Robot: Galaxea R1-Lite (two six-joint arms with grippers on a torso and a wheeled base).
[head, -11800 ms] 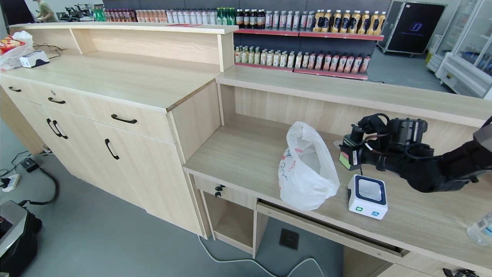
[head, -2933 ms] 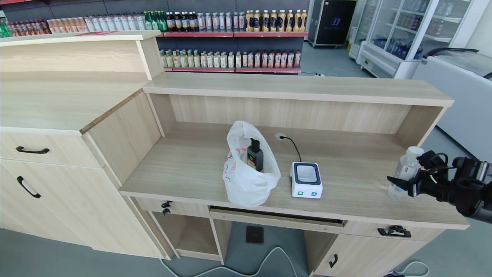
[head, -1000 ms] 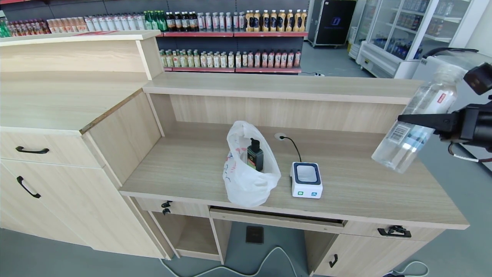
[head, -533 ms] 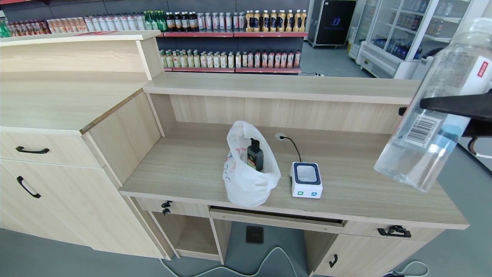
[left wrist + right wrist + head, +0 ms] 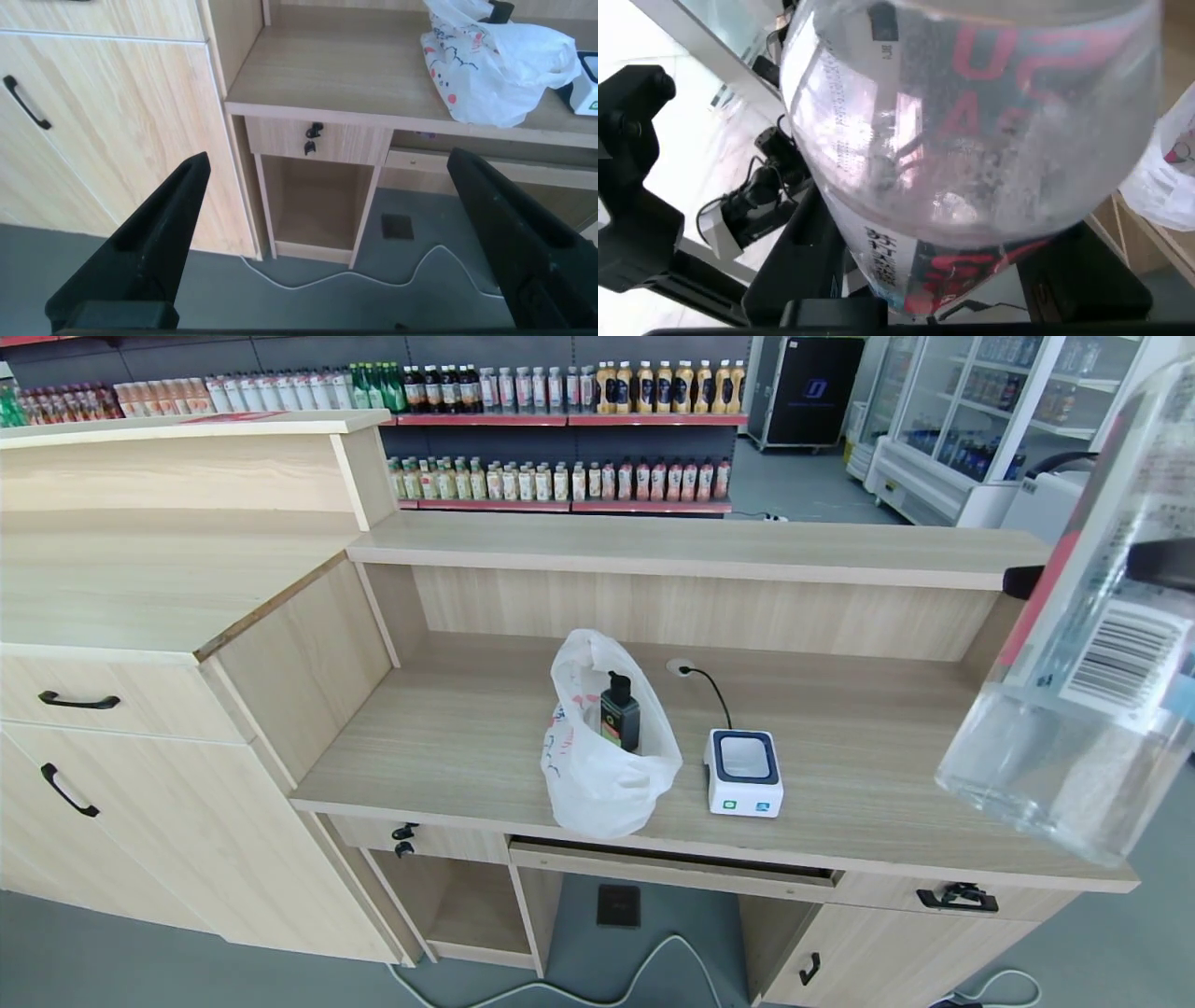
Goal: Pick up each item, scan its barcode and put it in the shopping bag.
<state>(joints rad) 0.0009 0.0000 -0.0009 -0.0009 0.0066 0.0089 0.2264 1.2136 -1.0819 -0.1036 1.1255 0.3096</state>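
A clear water bottle (image 5: 1083, 709) with a barcode label hangs tilted high over the counter's right end, close to the head camera. My right gripper (image 5: 1144, 569) is shut on it, and the bottle (image 5: 971, 140) sits between that gripper's dark fingers (image 5: 831, 271). A white shopping bag (image 5: 597, 765) stands open mid-counter with a black pump bottle (image 5: 619, 712) inside. The white scanner (image 5: 744, 771) sits just right of the bag. My left gripper (image 5: 327, 243) hangs open and empty, low in front of the counter, with the bag (image 5: 495, 56) above and beyond it.
The wooden counter (image 5: 868, 747) has a raised back ledge and bare surface right of the scanner. A taller cabinet (image 5: 187, 588) adjoins on the left. A cable (image 5: 709, 686) runs from the scanner to a hole. Drink shelves stand behind.
My right gripper has lifted the water bottle from the counter's right end up and closer to the head camera. The bag and scanner have stayed put.
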